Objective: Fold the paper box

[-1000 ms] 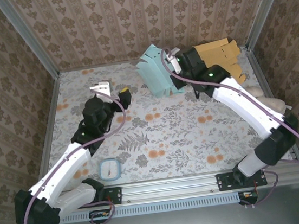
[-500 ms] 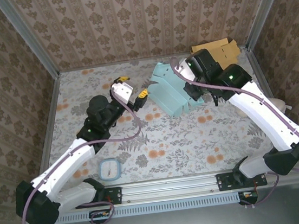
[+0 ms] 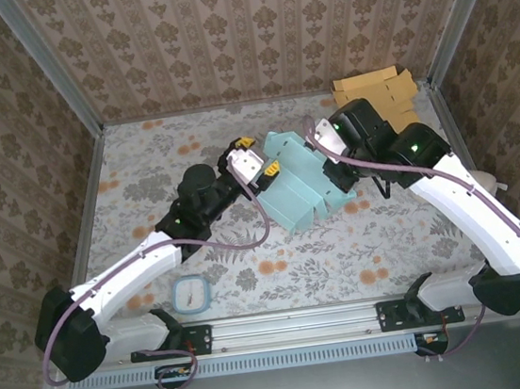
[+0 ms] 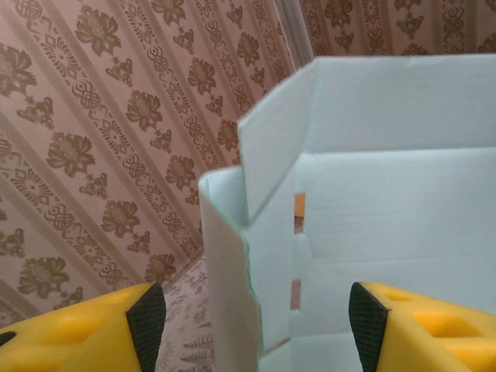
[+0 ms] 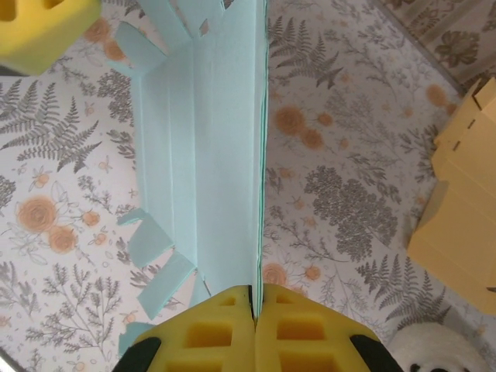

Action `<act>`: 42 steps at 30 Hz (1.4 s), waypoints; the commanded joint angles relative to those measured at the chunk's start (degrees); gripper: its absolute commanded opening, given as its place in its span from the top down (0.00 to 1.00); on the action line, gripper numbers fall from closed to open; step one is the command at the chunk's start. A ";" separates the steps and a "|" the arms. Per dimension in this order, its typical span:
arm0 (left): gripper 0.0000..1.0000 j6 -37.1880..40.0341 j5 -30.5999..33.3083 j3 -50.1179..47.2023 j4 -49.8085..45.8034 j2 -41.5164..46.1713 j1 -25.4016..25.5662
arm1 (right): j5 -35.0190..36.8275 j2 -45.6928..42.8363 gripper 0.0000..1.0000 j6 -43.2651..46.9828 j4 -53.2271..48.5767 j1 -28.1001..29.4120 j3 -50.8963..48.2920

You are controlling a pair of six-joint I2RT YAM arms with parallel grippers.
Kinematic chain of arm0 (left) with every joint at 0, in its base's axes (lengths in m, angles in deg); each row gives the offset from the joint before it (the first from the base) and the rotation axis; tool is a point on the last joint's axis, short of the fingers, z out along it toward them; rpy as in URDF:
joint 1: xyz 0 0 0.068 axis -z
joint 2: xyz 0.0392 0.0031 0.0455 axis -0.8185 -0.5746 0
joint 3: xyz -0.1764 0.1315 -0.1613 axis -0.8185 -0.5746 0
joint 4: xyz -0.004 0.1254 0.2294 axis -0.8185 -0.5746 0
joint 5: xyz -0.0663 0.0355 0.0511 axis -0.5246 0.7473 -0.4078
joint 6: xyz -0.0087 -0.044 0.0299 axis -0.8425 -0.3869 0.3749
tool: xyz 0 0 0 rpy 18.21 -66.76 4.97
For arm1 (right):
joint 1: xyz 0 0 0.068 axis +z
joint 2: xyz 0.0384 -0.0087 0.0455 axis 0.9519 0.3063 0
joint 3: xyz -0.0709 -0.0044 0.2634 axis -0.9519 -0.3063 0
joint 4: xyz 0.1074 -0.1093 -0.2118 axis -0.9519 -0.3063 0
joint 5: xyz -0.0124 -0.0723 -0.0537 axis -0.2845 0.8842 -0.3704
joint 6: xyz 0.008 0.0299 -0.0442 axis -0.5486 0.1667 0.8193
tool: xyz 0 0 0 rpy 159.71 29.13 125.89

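Both arms have swung in to mid-frame since the earlier frame. The box came down from the upper middle with the right arm, and the left pincer closed up on it.

Top view: teal box (image 3: 299, 188) sits at frame centre, half-formed and tilted. I can't tell if it rests on the desk (image 3: 141, 152). Right pincer (image 3: 331, 169) is clenched on the box's right wall. Left pincer (image 3: 257, 157) is at the box's upper-left corner, jaws apart. Tan box (image 3: 375, 85) lies at upper right, well apart.

Left wrist: left pincer (image 4: 256, 329) is released, with pads (image 4: 146, 322) in the two lower corners. A box (image 4: 387, 217) wall edge and its flap stand up between them, touching neither pad as far as I can see.

Right wrist: right pincer (image 5: 254, 301) at bottom centre has its pads pressed together on the thin edge of the box (image 5: 201, 155). The panel runs up the frame, with loose flaps at lower left and at top. A yellow finger (image 5: 39, 27) of the left pincer shows at upper left, and the tan box (image 5: 465, 201) is at right.

Step in hand, likely: the left takes that flap to fold it in. Keep the right clamped and steady. Centre the flap between the left pads before closing, grip near the crease and fold along the score. Pulling against the right's hold risks tearing or buckling the paper.
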 commanded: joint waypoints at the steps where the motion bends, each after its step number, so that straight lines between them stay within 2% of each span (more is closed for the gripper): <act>1: 0.36 3.56 3.92 2.23 1.60 0.39 1.10 | -1.19 -0.88 1.00 0.07 -0.47 0.70 -1.01; 4: 0.41 3.98 4.15 1.82 1.69 0.92 1.36 | -0.89 -0.43 1.00 0.11 -0.34 0.99 -1.06; 9: 0.64 3.51 4.89 0.62 1.18 1.10 1.97 | 0.72 -1.04 1.00 0.34 2.03 1.73 -2.24; 13: 0.76 0.72 5.58 -1.82 1.99 2.07 2.33 | 3.80 -2.50 1.00 1.89 7.62 2.13 -5.26; 20: 0.89 -9.67 5.44 -6.37 1.51 6.91 3.39 | 8.14 -6.39 1.00 13.07 25.92 2.31 -15.82; 24: 0.91 -17.28 5.30 -7.80 0.44 8.04 4.73 | 6.61 -6.18 1.00 21.25 32.60 2.31 -18.36; 29: 0.91 -27.54 10.33 -7.20 -5.14 7.66 5.97 | 2.43 -0.92 1.00 31.46 27.37 2.35 -13.53; 34: 0.65 -33.70 19.77 -10.29 -9.30 11.26 5.85 | 2.79 4.18 1.00 43.91 21.71 2.35 -10.41; 36: 0.59 -34.65 23.01 -11.89 -11.21 14.31 5.21 | 2.48 6.98 1.00 47.73 20.43 2.40 -9.12; 40: 0.56 -38.98 23.68 -13.57 -17.88 19.01 2.09 | 2.33 13.57 1.00 48.53 16.60 2.31 -3.74; 42: 0.56 -42.98 21.57 -14.27 -20.90 21.12 0.33 | 2.21 17.14 1.00 47.54 14.89 2.22 -1.25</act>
